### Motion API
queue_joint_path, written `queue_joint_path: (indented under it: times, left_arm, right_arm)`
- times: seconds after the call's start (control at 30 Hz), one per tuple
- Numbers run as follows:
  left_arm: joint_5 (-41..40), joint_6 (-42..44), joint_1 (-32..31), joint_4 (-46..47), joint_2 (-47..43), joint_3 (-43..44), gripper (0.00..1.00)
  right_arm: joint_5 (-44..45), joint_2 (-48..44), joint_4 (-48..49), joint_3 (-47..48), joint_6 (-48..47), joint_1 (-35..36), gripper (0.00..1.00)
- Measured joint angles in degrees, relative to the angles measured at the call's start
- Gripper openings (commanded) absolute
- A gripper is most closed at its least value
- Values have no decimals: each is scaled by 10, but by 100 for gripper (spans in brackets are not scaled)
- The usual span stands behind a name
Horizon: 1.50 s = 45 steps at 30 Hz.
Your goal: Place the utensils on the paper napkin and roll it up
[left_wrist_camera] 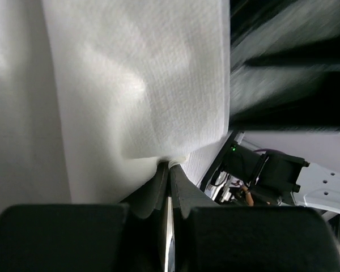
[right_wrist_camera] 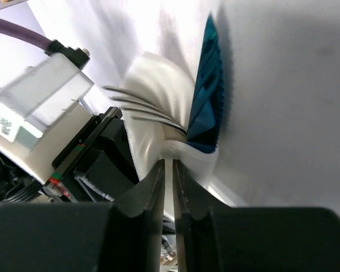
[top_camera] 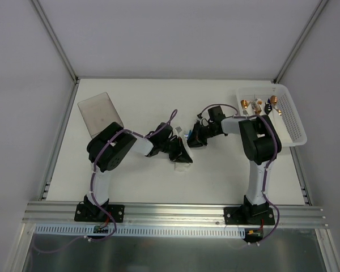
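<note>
The white paper napkin (left_wrist_camera: 141,79) lies at both grippers on the table's middle; it also shows in the top view (top_camera: 184,136). My left gripper (left_wrist_camera: 170,165) is shut on one edge of it. My right gripper (right_wrist_camera: 169,160) is shut on the other end of the napkin (right_wrist_camera: 158,107), which is folded round the fork. The fork's silver tines (right_wrist_camera: 139,105) and a ridged blue thing beside them show in the right wrist view, wrapped in the sheet. In the top view the two grippers, left (top_camera: 180,152) and right (top_camera: 192,137), nearly meet.
A white perforated basket (top_camera: 294,122) at the back right holds older white rolls with gold and black cutlery ends (top_camera: 260,105). A translucent grey bin (top_camera: 100,113) stands at the back left. Metal rails run along the table's near edge (top_camera: 170,209).
</note>
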Motion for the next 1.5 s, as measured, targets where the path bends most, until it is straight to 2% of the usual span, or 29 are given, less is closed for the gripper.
queue_joint_path:
  times: [0.13,0.37,0.7,1.2,1.33,1.5]
  left_arm:
    - [1,17,-5,-21,4,12,0]
    - [14,34,-5,-45,14,31,0]
    - [27,52,-5,-59,22,44,0]
    - [27,63,-5,-64,20,45,3]
    - [16,74,-9,-80,9,43,13]
    - [-12,103,-15,-120,-32,34,37]
  right_arm:
    - [17,-10,-72,28,-74,-35,16]
    - [49,-49,-141,42,-152,-88,10]
    - [11,-82,-125,14,-141,-45,9]
    - [39,-59,-110,-10,-134,10,6]
    - [46,-49,-130,-8,-141,15,5]
    - [68,-47,-169,-1,-156,21,4]
